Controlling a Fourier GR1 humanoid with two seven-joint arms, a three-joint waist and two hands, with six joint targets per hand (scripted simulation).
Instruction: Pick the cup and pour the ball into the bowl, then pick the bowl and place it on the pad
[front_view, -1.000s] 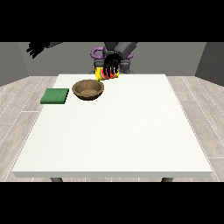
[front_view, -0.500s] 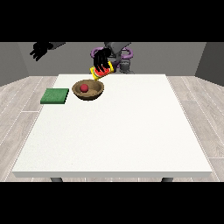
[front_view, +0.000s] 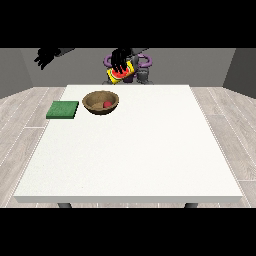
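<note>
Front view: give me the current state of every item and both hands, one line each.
Cup: lifted, tilted, held above the table's far edge.
Ball: lying inside the bowl.
Bowl: upright on the table, beside the pad, not on it.
Pad: flat on the table, nothing on it.
Hand at the view's right: curled round the cup.
Hand at the view's left: raised, holding nothing.

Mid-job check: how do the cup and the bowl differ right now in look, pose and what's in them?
The cup is yellow with a red print and is held tilted in the air by the hand at the view's right; the bowl is brown and sits upright on the table. The bowl holds the red ball; no ball shows in the cup. The bowl looks wider and shallower than the cup. Both are open-topped containers.
</note>
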